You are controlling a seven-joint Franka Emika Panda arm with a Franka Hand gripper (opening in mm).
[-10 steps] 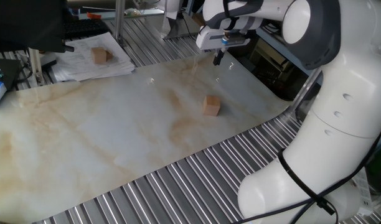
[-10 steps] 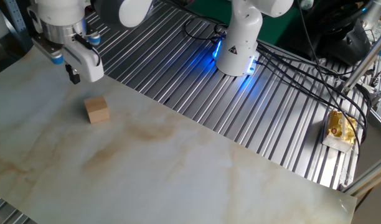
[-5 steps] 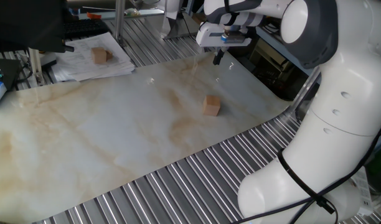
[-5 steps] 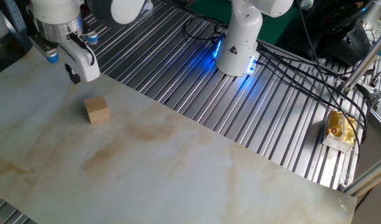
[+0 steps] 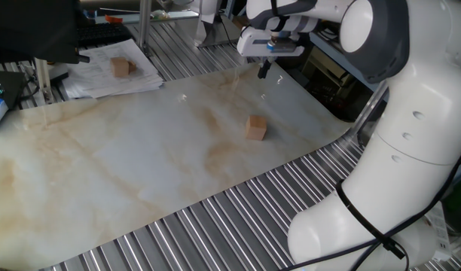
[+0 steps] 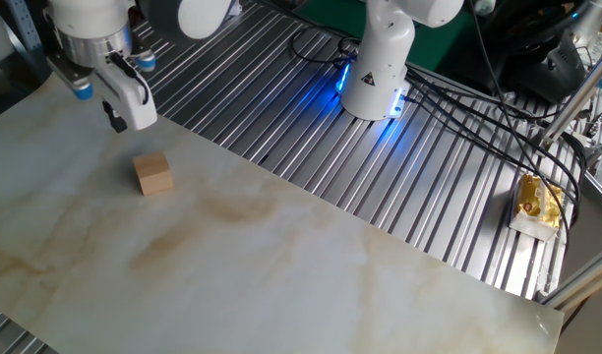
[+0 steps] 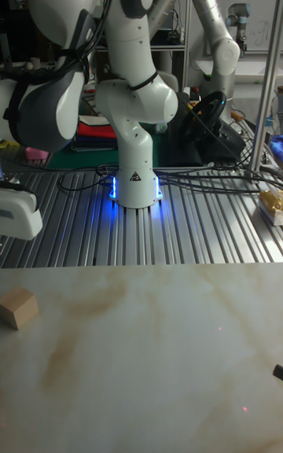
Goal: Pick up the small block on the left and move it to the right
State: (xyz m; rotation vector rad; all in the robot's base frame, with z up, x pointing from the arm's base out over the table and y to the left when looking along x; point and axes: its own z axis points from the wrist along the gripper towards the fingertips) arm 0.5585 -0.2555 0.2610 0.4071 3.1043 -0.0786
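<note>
Bright and even from above, soft shadows only. Blue glow at the robot base (image 6: 372, 93). Tall view dimmer, slightly blurry near the bottom.

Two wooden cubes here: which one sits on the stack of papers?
The darker cube at the far edge rests on the papers. The paler block sits directly on the marble sheet, nearer the gripper.
</note>
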